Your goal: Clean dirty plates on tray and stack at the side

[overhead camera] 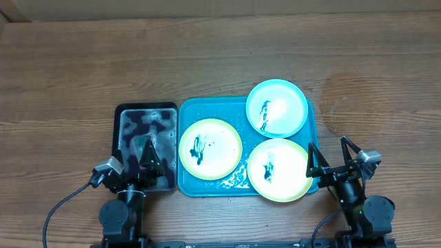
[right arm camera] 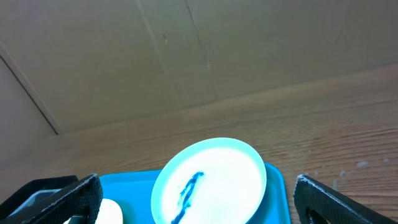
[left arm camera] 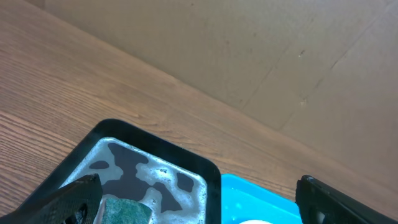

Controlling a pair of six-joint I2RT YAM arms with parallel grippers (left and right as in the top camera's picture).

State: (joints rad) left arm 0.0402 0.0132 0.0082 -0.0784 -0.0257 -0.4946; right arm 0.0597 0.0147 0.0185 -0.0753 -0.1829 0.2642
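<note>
The turquoise tray (overhead camera: 238,184) holds three plates. A yellow-green plate (overhead camera: 210,148) lies at its left and another yellow-green plate (overhead camera: 278,169) at its front right. A light blue plate (overhead camera: 277,108) lies at its back right and also shows in the right wrist view (right arm camera: 211,180). All three carry dark blue smears. My left gripper (overhead camera: 147,157) is open over the front of the black tray (overhead camera: 165,109), with its fingers (left arm camera: 199,202) wide apart. My right gripper (overhead camera: 329,157) is open at the tray's front right corner, fingers (right arm camera: 199,199) wide apart and empty.
The black tray (left arm camera: 155,146) left of the turquoise tray holds soapy water and a green sponge (left arm camera: 124,210) by my left finger. Bare wooden table (overhead camera: 207,62) lies behind and to both sides. A cardboard wall (right arm camera: 186,50) stands behind the table.
</note>
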